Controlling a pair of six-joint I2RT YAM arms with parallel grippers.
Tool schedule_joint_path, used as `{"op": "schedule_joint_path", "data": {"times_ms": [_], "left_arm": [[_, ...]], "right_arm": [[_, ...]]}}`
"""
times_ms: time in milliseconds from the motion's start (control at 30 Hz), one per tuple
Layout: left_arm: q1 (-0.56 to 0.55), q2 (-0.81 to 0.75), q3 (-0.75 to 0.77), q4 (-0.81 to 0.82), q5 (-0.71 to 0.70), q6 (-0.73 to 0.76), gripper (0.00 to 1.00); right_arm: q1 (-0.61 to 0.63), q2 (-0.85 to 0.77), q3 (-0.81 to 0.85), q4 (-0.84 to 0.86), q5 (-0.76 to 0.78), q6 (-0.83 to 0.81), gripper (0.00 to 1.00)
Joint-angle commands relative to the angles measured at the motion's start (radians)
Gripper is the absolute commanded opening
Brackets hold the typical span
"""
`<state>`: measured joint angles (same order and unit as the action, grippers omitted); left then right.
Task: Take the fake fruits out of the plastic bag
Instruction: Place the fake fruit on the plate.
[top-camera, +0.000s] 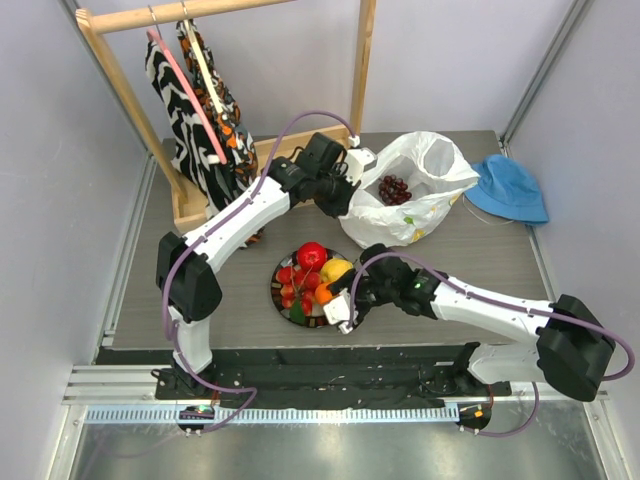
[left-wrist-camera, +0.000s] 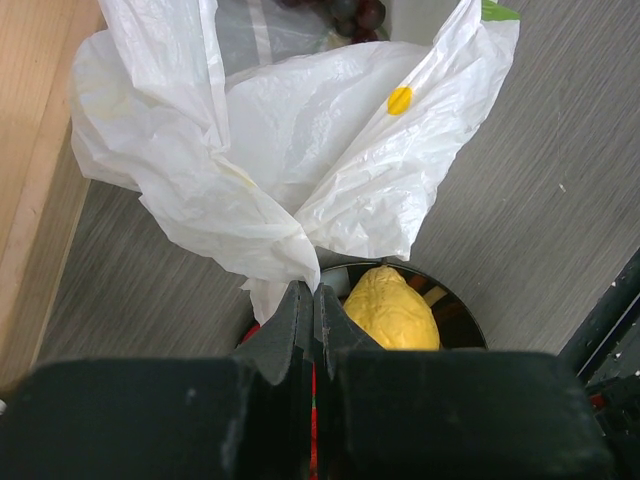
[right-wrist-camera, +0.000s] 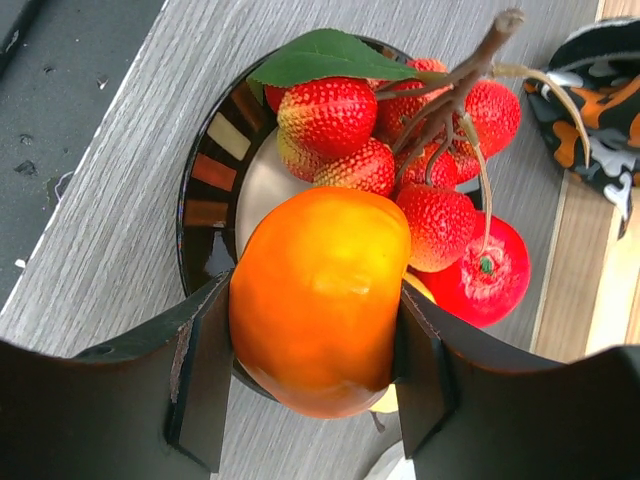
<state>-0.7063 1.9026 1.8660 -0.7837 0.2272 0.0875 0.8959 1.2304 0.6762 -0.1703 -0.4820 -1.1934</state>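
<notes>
The grey table (top-camera: 480, 260) spreads under both my arms. Close beside my left pincer (left-wrist-camera: 307, 310), at the table's back edge, a wooden rack (top-camera: 360, 60) holds patterned clothes (top-camera: 195, 110). The plastic bag (top-camera: 425, 185) lies crumpled just to the right of that pincer, its mouth gaping upward. My left pincer is pressed together on a gathered fold of the bag's edge, with the thin white film caught between the two fingers. A blue hat (top-camera: 510, 187) sits on the far side of the bag from this pincer, touching or nearly touching the bag.

A dark round plate (right-wrist-camera: 205, 190) with a striped rim lies directly below and ahead of my right pincer (right-wrist-camera: 315, 330). On it, beyond my fingertips, rest the red apple (top-camera: 312, 255) and the yellow lemon (top-camera: 336, 269). The orange (right-wrist-camera: 315, 295) sits squarely between my right pincer's fingers, gripped on both sides over the plate's edge; I cannot tell whether it touches the plate. Just past the orange lies the cluster of red berries (right-wrist-camera: 400, 150) with its green leaf and brown stem, leaning against the apple. The purple grapes (top-camera: 394, 189) are inside the bag's open mouth, close beside my left pincer.
</notes>
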Motion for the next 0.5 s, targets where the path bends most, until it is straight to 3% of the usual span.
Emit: {"op": "schedule_joint_path", "data": {"times_ms": [0,333,367,400,467], "left_arm": [[0.005,-0.062,-0.008,0.003,0.004,0.006,0.00],[0.005,-0.053,-0.010,0.004,0.014,0.001,0.00],[0.005,-0.051,-0.008,0.004,0.014,0.001,0.00],[0.005,-0.050,-0.010,0.004,0.014,0.000,0.00],[0.005,-0.054,-0.011,0.004,0.017,-0.002,0.00]], "right_arm": [[0.009,-0.009,-0.020,0.051,-0.043,-0.067,0.40],[0.009,0.096,-0.153,0.377,0.074,-0.112,0.44],[0.011,0.099,-0.171,0.400,0.080,-0.112,0.47],[0.011,0.100,-0.187,0.431,0.092,-0.100,0.63],[0.012,0.083,-0.231,0.535,0.102,-0.072,0.76]]}}
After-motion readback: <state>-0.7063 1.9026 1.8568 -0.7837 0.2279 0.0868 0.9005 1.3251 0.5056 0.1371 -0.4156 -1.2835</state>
